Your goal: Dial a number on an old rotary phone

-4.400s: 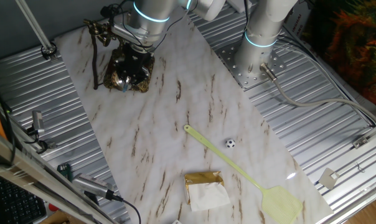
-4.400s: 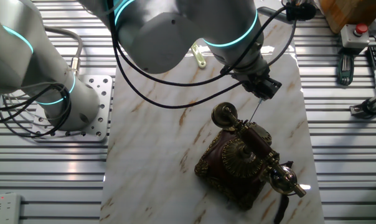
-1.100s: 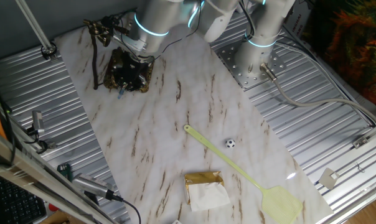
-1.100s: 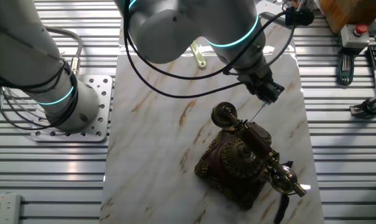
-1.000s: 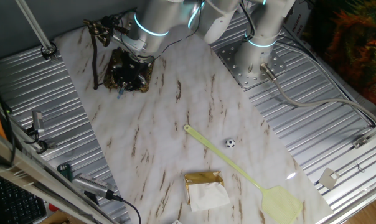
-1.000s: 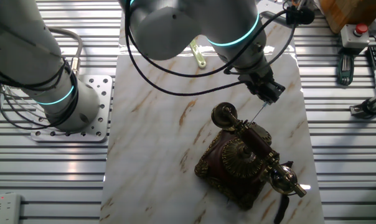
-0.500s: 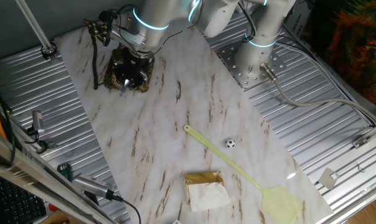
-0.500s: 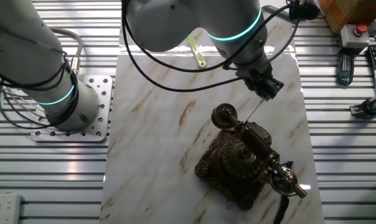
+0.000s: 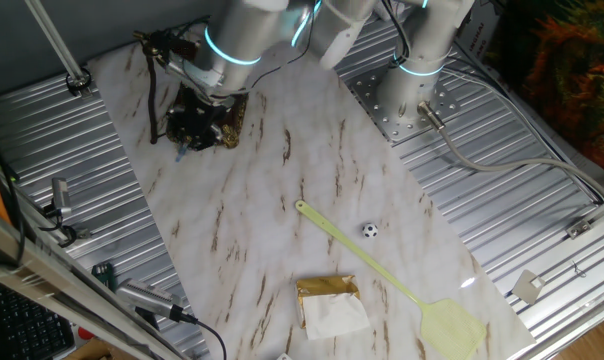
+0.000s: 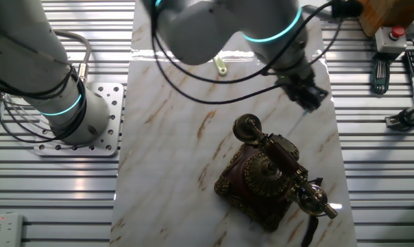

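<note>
The phone (image 10: 269, 175) sits on the marble tabletop (image 10: 173, 144), looking heavy and rigid, best worked at its brass dial (image 10: 262, 171); the hand (image 10: 308, 96) hovers beside it, grip unreadable.

White marble-look slab (image 9: 312, 170) with brown veins sits diagonally on a ribbed metal table (image 9: 502, 230). On the slab: old rotary phone (image 10: 269, 175) near one end, pale yellow fly swatter (image 9: 392, 275) lying flat toward the other, small black-and-white ball (image 9: 369, 230) just beside its handle, gold-and-white packet (image 9: 330, 303) near the edge. Arm base plate (image 9: 397, 100) is on the metal next to the slab
</note>
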Motion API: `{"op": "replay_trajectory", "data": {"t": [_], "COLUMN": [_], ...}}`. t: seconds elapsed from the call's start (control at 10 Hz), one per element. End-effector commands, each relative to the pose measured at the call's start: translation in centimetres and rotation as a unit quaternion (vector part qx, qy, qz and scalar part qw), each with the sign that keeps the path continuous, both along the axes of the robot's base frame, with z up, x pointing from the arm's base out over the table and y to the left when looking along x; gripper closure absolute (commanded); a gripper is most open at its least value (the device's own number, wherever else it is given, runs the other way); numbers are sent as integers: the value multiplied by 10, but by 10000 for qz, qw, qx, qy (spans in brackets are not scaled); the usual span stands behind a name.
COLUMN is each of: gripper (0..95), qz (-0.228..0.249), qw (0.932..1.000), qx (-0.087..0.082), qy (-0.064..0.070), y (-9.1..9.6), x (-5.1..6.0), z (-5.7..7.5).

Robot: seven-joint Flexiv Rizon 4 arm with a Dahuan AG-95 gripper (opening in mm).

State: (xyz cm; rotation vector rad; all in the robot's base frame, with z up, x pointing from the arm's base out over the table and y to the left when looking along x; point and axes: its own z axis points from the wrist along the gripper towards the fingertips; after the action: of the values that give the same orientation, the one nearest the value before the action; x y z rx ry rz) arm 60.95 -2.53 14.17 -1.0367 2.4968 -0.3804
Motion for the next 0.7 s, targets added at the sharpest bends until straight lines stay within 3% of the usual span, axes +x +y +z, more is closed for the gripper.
{"op": "replay_trajectory", "data": {"t": [0.1,0.5,0.7], "gripper": [950,950,950], "qz": [118,-63,-452], "qw": [9972,9921,9848], "qx": [157,158,419], "qy": [722,1241,1625], "y": [17,33,35], "x": [-17,-6,-6], "z": [-4,-7,-7]}}
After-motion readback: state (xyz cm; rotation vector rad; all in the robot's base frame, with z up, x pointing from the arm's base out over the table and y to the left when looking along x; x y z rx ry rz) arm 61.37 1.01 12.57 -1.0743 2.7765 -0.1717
